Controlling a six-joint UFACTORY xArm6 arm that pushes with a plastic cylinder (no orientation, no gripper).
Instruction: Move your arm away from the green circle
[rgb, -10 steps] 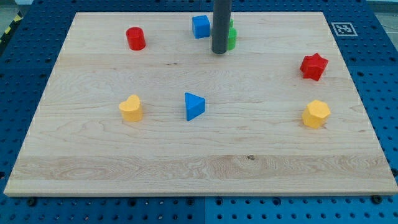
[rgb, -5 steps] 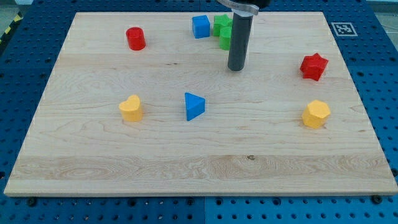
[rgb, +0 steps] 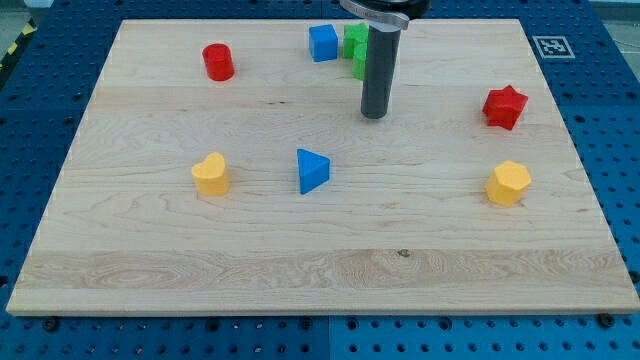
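My dark rod comes down from the view's top, and my tip (rgb: 373, 114) rests on the wooden board (rgb: 320, 250). The green circle (rgb: 358, 66) lies at the view's top, partly hidden behind the rod, just above and left of my tip. A second green block (rgb: 354, 40) sits right above it, touching it. My tip stands a short way below both, apart from them.
A blue cube (rgb: 322, 42) lies left of the green blocks. A red cylinder (rgb: 217, 62) is at top left, a red star (rgb: 505, 106) at right. A yellow heart (rgb: 210, 173), a blue triangle (rgb: 312, 170) and a yellow hexagon (rgb: 508, 183) lie across the middle.
My tip has slid down and to the right, away from the green circle, uncovering it and the other green block. In the last half second it barely moved. No block has shifted.
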